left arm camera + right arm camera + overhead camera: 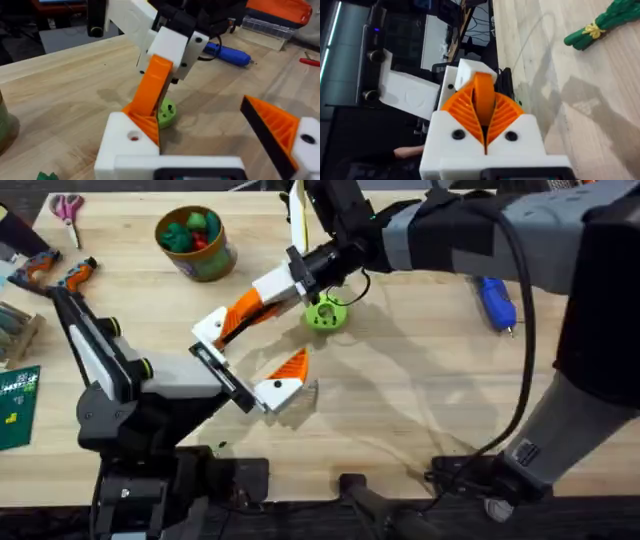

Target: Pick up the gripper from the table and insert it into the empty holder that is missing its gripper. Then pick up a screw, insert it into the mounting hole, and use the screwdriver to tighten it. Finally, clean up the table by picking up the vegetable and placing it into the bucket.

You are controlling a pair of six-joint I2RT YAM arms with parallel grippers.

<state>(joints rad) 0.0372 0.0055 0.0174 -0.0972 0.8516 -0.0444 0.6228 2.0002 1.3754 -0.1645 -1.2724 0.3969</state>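
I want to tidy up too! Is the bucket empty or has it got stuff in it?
Not empty. The bucket holds green and red toy vegetables, seen above its rim in the overhead view.

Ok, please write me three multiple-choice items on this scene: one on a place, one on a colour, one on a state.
1. Where is the screwdriver?
A. In the bucket
B. Lying on the table
C. In the left gripper

2. What colour is the round disc with holes?
A. Green
B. Red
C. Blue

3. What is the state of the right gripper?
A. Open and empty
B. Shut on the screwdriver
C. Shut on the orange gripper

Key:
1 B: the blue screwdriver lies flat on the table, with nothing holding it.
2 A: the disc is bright green.
3 C: the right gripper has its ribbed pads closed around the orange gripper.
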